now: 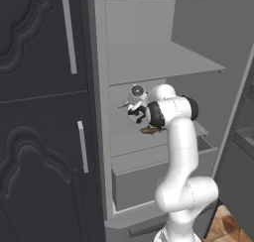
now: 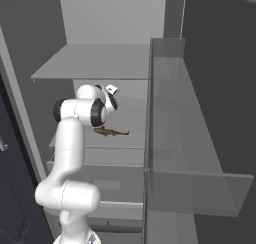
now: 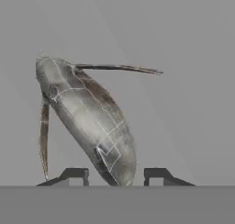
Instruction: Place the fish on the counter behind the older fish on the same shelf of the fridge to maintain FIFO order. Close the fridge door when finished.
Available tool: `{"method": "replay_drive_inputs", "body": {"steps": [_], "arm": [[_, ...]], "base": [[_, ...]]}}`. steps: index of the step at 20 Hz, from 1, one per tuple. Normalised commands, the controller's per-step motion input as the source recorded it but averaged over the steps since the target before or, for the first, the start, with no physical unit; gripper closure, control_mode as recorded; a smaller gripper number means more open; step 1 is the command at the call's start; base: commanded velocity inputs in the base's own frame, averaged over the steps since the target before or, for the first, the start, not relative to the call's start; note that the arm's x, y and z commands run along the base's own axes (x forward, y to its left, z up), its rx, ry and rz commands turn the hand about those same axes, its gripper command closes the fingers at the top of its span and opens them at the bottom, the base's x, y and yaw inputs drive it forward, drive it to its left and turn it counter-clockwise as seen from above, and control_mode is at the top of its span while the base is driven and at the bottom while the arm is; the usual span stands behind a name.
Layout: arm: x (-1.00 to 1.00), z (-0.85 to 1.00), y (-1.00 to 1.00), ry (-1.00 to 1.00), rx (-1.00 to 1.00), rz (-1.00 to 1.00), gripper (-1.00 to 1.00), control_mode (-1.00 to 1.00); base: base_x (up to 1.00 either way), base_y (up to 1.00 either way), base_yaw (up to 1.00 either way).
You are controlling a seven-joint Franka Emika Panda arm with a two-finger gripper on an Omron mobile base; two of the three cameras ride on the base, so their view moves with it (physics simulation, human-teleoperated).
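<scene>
The silvery-grey fish (image 3: pixel 87 113) lies lengthwise between my gripper's (image 3: pixel 117 175) two fingertips (image 3: pixel 75 175), with a narrow gap on each side, so the gripper stands slightly open around it. My hand (image 1: pixel 135 98) reaches deep into the open fridge (image 1: pixel 163 47), above the shelf (image 1: pixel 124 143) and farther in than the older fish (image 1: pixel 149 131). That golden-brown older fish (image 2: pixel 111 132) rests near the front of the shelf (image 2: pixel 125 144). Whether the grey fish touches the shelf I cannot tell. The counter is out of view.
The fridge door (image 2: pixel 220 63) stands open at the right, its clear door bin (image 2: pixel 200 148) jutting out. A higher bare shelf (image 1: pixel 163 65) is above my hand. A grey drawer front (image 1: pixel 149 179) sits below the shelf. Dark cabinet doors (image 1: pixel 39 112) flank the left.
</scene>
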Motion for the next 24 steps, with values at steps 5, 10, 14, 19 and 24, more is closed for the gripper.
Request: {"method": "replay_drive_inputs", "body": {"steps": [5,10,14,19,24], "arm": [[-0.59,-0.25,0.0,-0.01,0.0,0.0,-1.0,-1.0],[-0.87,0.0,0.0,-0.08,0.02,0.0,-1.0,-1.0],[-0.64,0.41,0.01,-0.12,0.01,0.0,-1.0,-1.0],[-0.55,0.48,0.09,-0.05,0.0,0.0,-1.0,-1.0],[-0.55,0.25,0.17,0.0,0.03,0.0,-1.0,-1.0]], "base": [[0.0,0.0,0.0],[0.0,0.0,0.0],[0.0,0.0,0.0],[0.0,0.0,0.0],[0.0,0.0,0.0]]}}
